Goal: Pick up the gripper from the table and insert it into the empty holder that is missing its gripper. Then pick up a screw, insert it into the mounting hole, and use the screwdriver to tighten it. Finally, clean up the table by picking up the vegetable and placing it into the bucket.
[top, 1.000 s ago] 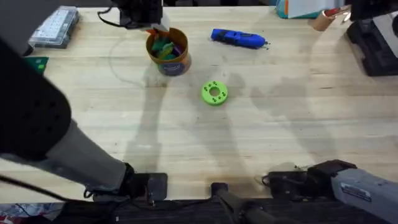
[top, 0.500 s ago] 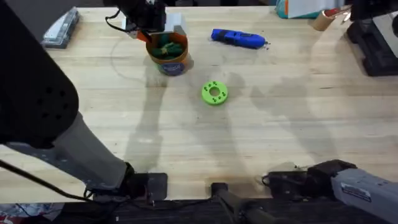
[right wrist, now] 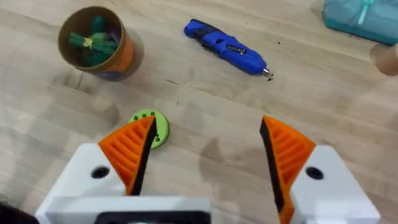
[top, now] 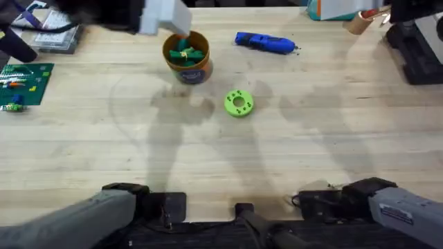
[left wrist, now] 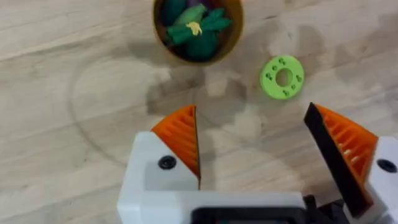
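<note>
Counted on bench (top: 311,159): 1 screwdriver (top: 266,43), 1 bucket (top: 187,58), 1 green disc (top: 239,103), 1 green circuit board (top: 24,84), far left.

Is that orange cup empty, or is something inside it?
Not empty: the bucket stands upright with dark green toy pieces inside.

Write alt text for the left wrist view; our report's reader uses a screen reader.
The left gripper, jaws open and empty, hangs above a wooden table. Beyond it stands the bucket with the dark green vegetable inside, and a bright green disc with holes lies on the wood beside it.
</note>
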Controlling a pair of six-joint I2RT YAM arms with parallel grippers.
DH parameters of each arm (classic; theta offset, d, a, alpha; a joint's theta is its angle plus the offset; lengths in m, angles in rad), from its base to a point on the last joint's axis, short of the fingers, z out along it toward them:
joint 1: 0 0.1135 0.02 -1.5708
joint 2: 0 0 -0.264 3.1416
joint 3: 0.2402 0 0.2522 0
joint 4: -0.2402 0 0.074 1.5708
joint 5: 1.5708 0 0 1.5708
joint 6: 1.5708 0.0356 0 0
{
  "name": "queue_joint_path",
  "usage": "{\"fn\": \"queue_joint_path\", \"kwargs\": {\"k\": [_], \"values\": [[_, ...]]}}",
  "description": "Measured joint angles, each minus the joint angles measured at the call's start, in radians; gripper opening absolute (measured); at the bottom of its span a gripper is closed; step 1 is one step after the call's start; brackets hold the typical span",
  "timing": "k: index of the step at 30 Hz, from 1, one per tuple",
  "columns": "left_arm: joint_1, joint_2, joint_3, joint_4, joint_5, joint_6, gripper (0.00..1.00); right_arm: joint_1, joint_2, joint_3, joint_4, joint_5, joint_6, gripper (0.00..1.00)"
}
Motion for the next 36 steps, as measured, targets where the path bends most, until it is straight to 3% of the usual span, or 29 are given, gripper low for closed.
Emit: {"fn": "queue_joint_path", "kwargs": {"k": [6,12,36], "values": [[0.0,-0.189,0.001,-0.113,-0.026,0.009,0.995,0.0,0.0,0.0,0.0,0.0,0.0,0.996],[0.0,-0.304,0.001,-0.134,-0.035,0.009,0.995,0.0,0.0,0.0,0.0,0.0,0.0,0.996],[0.0,-0.319,0.001,-0.139,-0.038,0.009,0.995,0.0,0.0,0.0,-0.001,0.0,0.0,0.996]]}}
